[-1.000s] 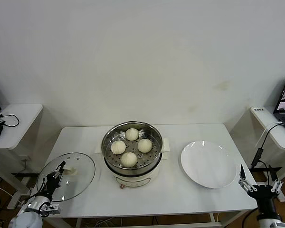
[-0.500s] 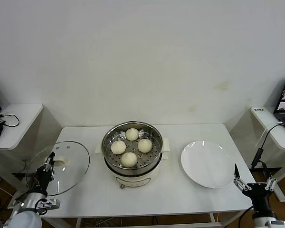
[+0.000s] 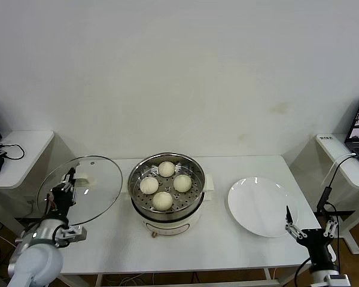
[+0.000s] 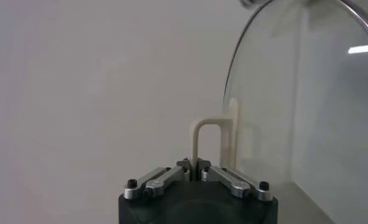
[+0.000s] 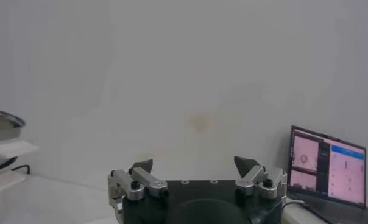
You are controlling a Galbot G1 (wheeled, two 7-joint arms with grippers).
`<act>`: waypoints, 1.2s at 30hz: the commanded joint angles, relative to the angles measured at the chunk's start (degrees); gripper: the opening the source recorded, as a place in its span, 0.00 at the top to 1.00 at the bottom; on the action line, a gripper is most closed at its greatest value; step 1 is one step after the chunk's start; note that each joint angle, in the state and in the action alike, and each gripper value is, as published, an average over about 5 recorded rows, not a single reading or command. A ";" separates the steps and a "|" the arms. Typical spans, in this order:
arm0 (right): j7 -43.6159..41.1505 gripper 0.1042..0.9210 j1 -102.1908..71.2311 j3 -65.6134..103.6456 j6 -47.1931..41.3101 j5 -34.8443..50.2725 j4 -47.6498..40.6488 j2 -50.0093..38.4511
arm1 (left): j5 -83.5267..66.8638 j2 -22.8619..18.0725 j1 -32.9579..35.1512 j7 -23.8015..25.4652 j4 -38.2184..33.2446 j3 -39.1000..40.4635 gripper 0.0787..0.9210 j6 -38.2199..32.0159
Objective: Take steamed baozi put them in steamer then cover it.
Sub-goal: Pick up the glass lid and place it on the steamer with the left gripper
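Left gripper (image 3: 64, 184) at the near-left of the table, fingers pinched tight on the cream handle (image 4: 209, 143) of the cover (image 3: 81, 189); the glass lid is lifted clear of the white table (image 3: 227, 239) and tilted up, its face angled toward the steamer, metal rim catching light, hanging just left of the pot and not touching it. In the left wrist view the handle loop stands straight up out of the closed fingers (image 4: 166, 179) with the glass disc at a slant behind it. Steamer (image 3: 167, 224) sits mid-table on its white base, uncovered, perforated tray visible with four steamed baozi (image 3: 163, 200) on it: one far, one left, one right, one near, close together but mostly apart. Flat white plate (image 3: 262, 206) right of the steamer, bare. Right gripper (image 3: 308, 228) held up at the near-right table edge, just near the plate's near-right rim, jaws spread wide, holding nothing. Side desk far right with a laptop (image 5: 327, 173), another small desk (image 3: 21, 149) far left with a cable
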 commanded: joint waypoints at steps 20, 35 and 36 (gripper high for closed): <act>-0.51 0.12 4.03 -4.78 0.12 -7.03 -3.94 0.18 | 23.21 -21.36 -26.52 17.08 6.26 30.88 0.94 14.40; -0.52 0.12 4.44 -5.89 0.31 -7.57 -4.98 0.02 | 33.89 -30.24 -21.85 17.14 8.41 32.29 0.94 13.04; -0.53 0.12 4.42 -5.90 0.36 -7.56 -5.01 -0.02 | 34.36 -30.38 -21.54 17.05 8.66 32.23 0.94 12.90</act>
